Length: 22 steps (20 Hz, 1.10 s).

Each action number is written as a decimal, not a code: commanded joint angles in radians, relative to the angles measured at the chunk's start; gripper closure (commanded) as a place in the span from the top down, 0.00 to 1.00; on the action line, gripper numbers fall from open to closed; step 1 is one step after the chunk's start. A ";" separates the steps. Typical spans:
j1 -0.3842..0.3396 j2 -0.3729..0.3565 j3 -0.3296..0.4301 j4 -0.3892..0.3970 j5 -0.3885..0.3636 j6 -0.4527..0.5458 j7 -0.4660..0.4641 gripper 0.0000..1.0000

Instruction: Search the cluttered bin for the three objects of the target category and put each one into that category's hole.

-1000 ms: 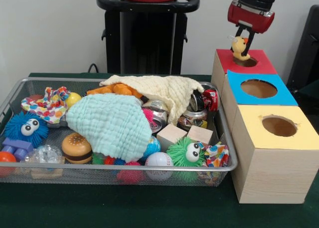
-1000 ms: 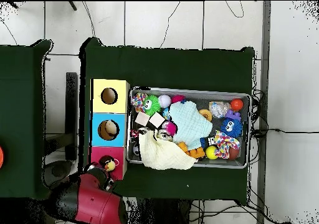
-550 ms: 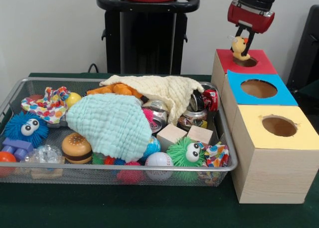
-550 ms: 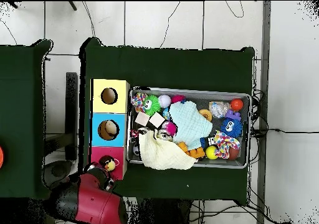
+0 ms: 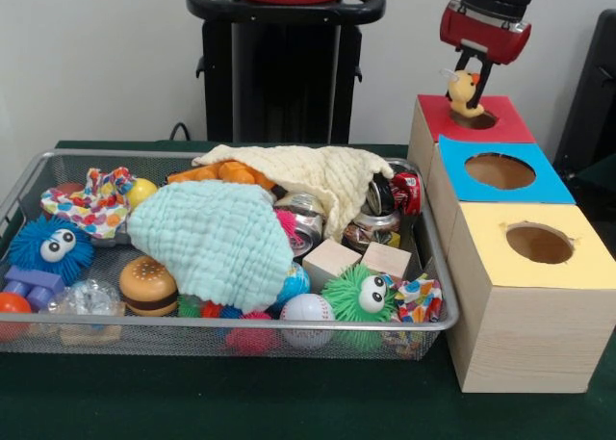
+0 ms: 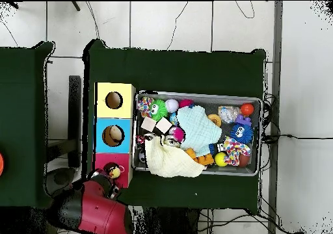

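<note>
Green-clothed table (image 5: 289, 411) with a mesh bin (image 5: 29, 185) and 3 wooden boxes beside it.

Largest is the bin, heaped with toys under 2 cloths, 1 cream (image 5: 322, 175) and 1 mint (image 5: 212, 238), which likely hide further targets. Next, 3 boxes in a row, each with 1 hole: yellow (image 5: 539, 245), blue (image 5: 499, 170), red (image 5: 474, 118). Smallest, 1 yellow duck toy (image 5: 464, 91), pinched between the fingers of the gripper (image 5: 470, 66) and hanging right over the red hole, apparently lined up for dropping in.
</note>
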 commanded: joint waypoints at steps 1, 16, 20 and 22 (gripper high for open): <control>-0.021 -0.004 0.084 -0.031 0.065 0.080 0.283 0.00; -0.019 0.000 0.085 -0.034 0.064 0.086 0.273 1.00; -0.013 0.004 0.076 -0.038 0.059 0.088 0.273 1.00; -0.013 0.002 0.077 -0.036 0.059 0.087 0.272 1.00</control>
